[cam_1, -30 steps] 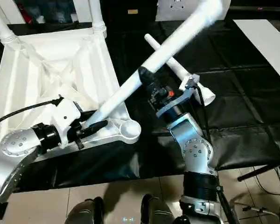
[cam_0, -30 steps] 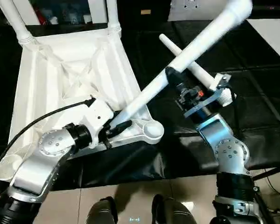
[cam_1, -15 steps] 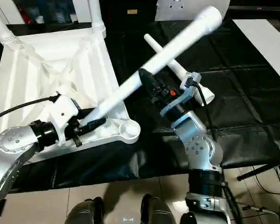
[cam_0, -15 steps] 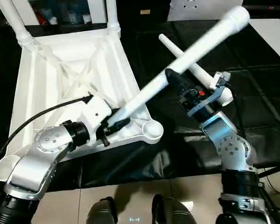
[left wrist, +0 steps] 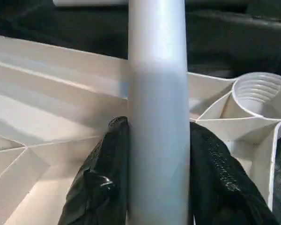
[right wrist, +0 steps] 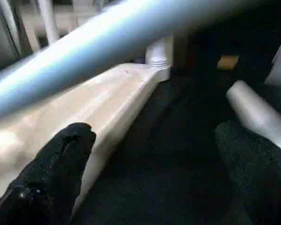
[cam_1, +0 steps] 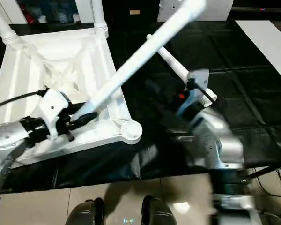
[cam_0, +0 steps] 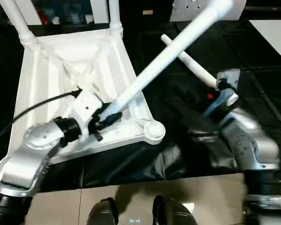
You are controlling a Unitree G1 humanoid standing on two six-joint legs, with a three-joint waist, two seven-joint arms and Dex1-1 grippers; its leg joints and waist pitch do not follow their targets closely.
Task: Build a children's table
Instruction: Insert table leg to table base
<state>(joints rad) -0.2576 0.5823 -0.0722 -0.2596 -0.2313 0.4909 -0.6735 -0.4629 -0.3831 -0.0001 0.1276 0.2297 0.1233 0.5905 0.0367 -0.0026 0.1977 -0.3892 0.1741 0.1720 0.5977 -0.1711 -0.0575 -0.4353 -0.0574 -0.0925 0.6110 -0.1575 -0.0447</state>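
Table top (cam_0: 61,84): white, inverted on black-covered worktable (cam_0: 187,154), X-ribbed underside up; two legs (cam_0: 113,14) seated in far corner sockets. Near corner socket (left wrist: 260,96): vacant. Long leg (cam_0: 168,56): slanting above the top, pinched at narrow end by left gripper (left wrist: 157,178). Right gripper (right wrist: 145,187): fingers (right wrist: 51,173) spread, apart from that leg. Loose leg (cam_0: 192,65): flat on worktable (beside right gripper).

Lying inverted on the desk (cam_0: 253,84): table top (cam_0: 61,79). Standing in far sockets: two legs (cam_0: 113,14). Slanting over near corner socket (cam_0: 153,131): third leg (cam_0: 168,51). Lying behind, right: fourth leg (cam_0: 192,63).
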